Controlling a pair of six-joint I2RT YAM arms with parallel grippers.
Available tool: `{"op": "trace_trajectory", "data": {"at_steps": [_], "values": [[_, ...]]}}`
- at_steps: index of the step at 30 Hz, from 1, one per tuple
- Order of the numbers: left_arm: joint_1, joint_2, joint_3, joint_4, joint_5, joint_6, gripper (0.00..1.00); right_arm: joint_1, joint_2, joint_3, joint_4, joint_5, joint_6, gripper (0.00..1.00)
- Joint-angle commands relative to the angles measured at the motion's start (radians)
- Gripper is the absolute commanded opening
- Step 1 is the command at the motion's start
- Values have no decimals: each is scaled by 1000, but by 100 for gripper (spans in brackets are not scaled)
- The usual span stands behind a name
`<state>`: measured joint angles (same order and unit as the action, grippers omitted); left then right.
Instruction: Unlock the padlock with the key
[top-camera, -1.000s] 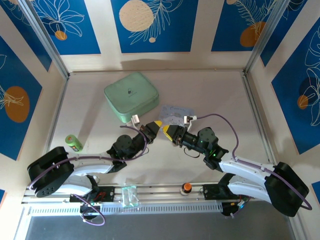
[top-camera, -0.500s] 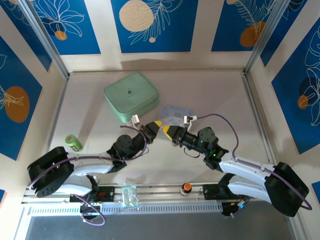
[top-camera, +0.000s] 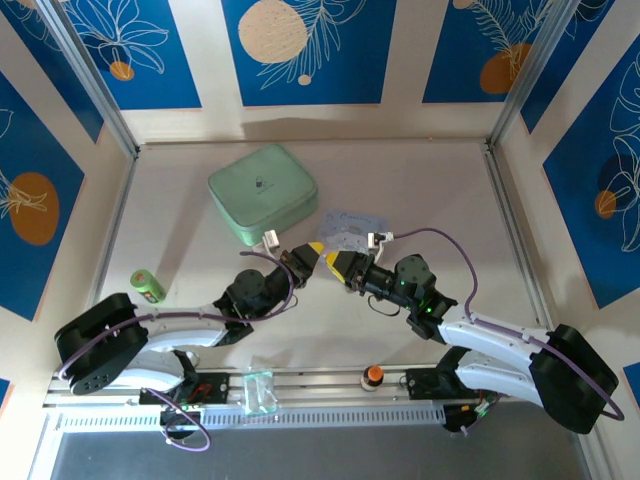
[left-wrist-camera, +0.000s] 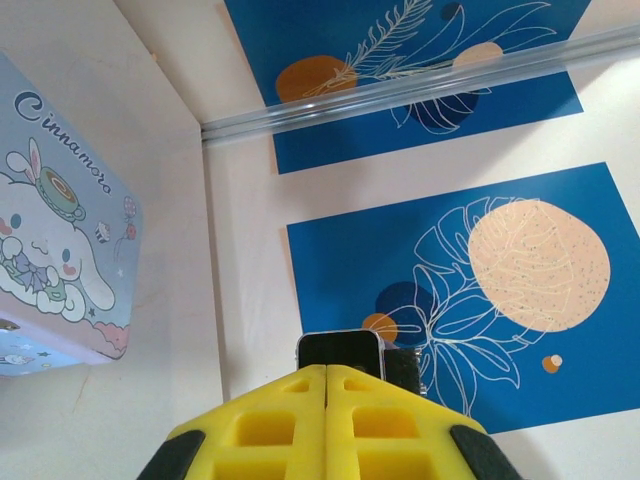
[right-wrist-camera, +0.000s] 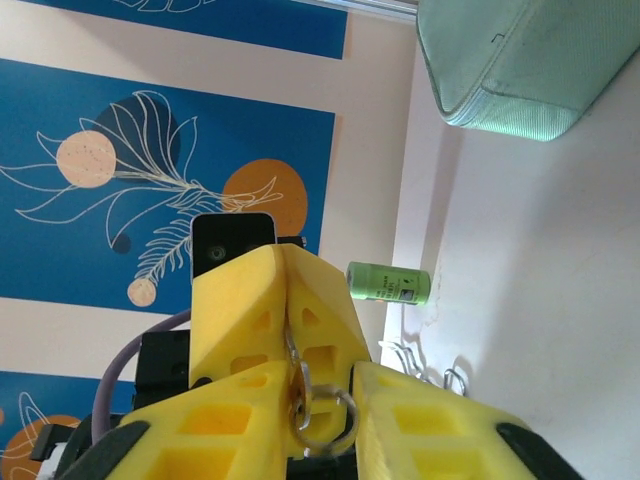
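left gripper (left-wrist-camera: 327, 370) tight on key (right-wrist-camera: 295, 385); shaft perhaps along jaws

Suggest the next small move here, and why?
Probably close the right claw gently on the silvery loop. The claws meet tip to tip, the left claw is shut on a thin metal piece, likely the key, and the loop sits in the gap between the right fingers.

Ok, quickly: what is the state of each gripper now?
Left gripper: closed, pinching what seems to be the key.
Right gripper: jaws slightly apart around a silvery ring; whether it grips cannot be told.
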<state>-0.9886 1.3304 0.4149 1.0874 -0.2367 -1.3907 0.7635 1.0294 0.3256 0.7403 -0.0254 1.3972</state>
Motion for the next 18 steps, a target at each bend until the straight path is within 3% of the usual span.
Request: {"op": "trace_trajectory", "data": {"at_steps": [1, 9, 18], "values": [[-2, -4, 3, 46, 13, -12, 0, -4, -19, 20, -11, 21, -3, 21], [-2, -6, 3, 49, 21, -15, 0, -4, -15, 27, -21, 29, -1, 6], [-2, 1, -1, 42, 16, -16, 0, -7, -15, 42, -35, 27, -8, 0]]}}
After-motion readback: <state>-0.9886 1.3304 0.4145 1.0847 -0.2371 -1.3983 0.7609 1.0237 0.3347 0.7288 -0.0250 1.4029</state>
